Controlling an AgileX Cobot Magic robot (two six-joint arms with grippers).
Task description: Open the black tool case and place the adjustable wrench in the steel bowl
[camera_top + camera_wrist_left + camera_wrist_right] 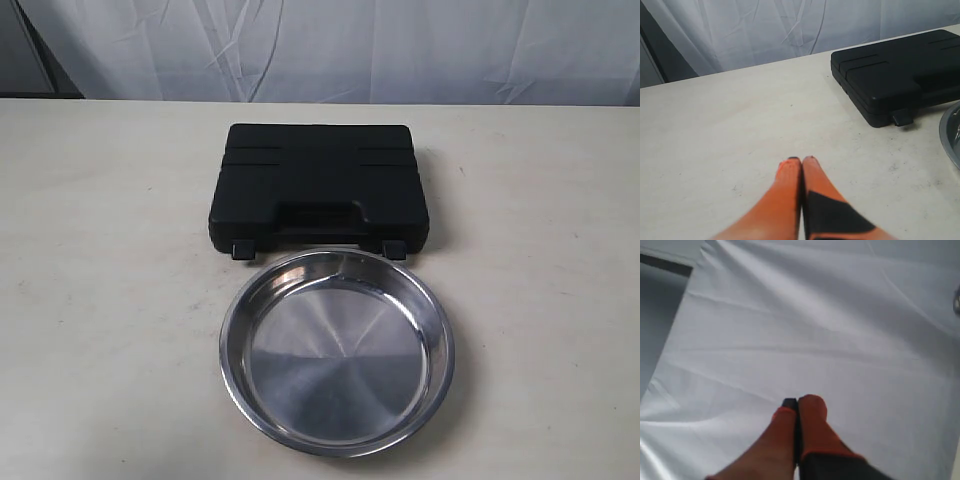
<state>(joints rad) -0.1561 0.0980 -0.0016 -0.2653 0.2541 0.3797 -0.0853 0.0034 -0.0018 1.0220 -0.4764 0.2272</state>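
Observation:
The black tool case point(320, 185) lies closed and flat on the table, its handle and two latches facing the steel bowl point(338, 350), which stands empty just in front of it. The adjustable wrench is hidden from every view. My left gripper point(801, 160) is shut with nothing in it, hovering over bare table well short of the case point(900, 75); the bowl's rim point(951, 131) shows at that view's edge. My right gripper point(799, 404) is shut and empty, with only white cloth behind it. Neither gripper appears in the exterior view.
A white cloth backdrop point(330, 45) hangs behind the table's far edge. The cream tabletop point(100, 300) stretches to both sides of the case and bowl.

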